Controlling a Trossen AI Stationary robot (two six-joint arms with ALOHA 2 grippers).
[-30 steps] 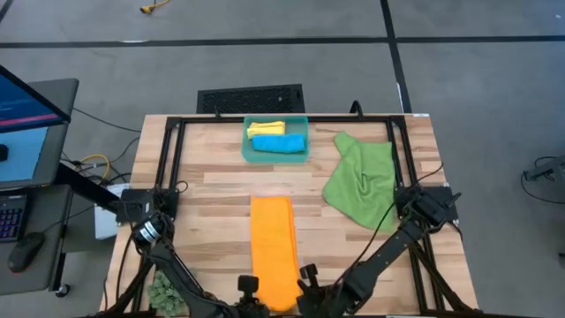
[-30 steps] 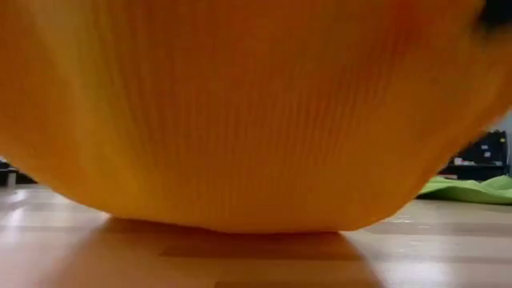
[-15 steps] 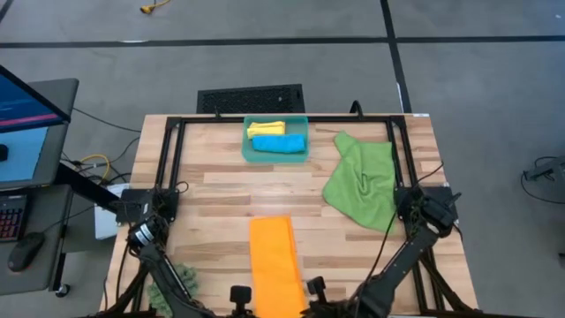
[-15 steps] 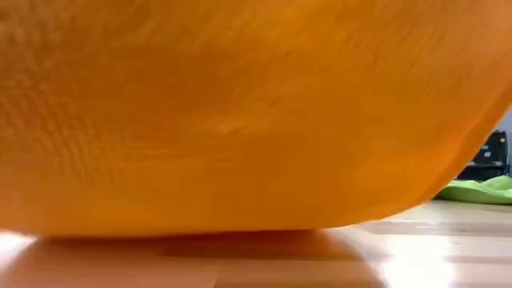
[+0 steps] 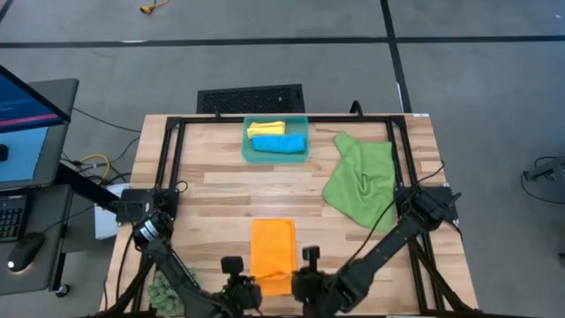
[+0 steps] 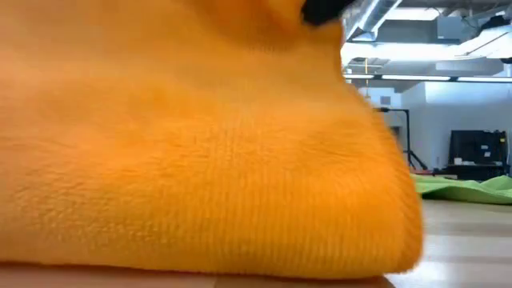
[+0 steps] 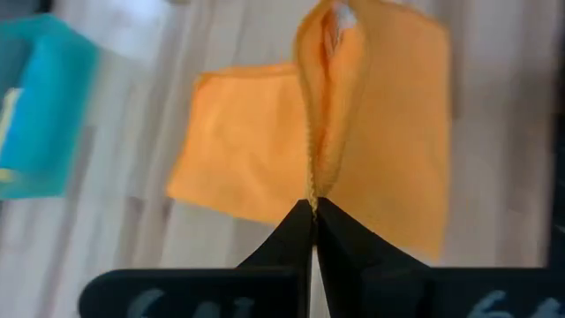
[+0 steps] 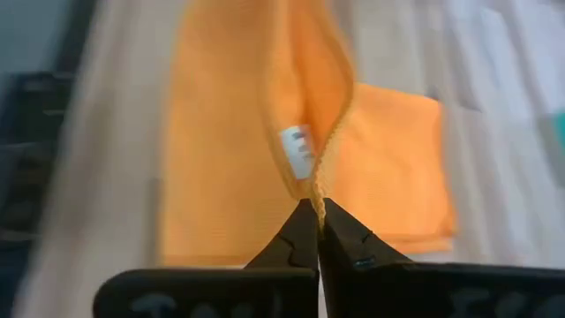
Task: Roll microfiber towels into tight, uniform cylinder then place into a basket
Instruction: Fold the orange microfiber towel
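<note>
— Two grippers on one cloth, is that right?
— Yes. Left gripper (image 7: 313,205) and right gripper (image 8: 311,208) each have their fingers pinched together on an edge of the orange towel (image 5: 273,255), the fabric bunching up just ahead of the fingertips.
— Where does that towel sit?
— Between the two grippers at the near edge of the table (image 5: 221,190), folded over on itself, its far part lying flat on the wood beyond them. It fills most of the low view.
— And the others?
— Well ahead of both grippers, the basket (image 5: 275,140) stands at the far edge, with the yellow towel (image 5: 266,129) and blue towel (image 5: 280,143) rolled side by side inside it. Green towel (image 5: 360,181) lies loose and crumpled ahead of the right gripper, off to its outer side, just beside the basket
</note>
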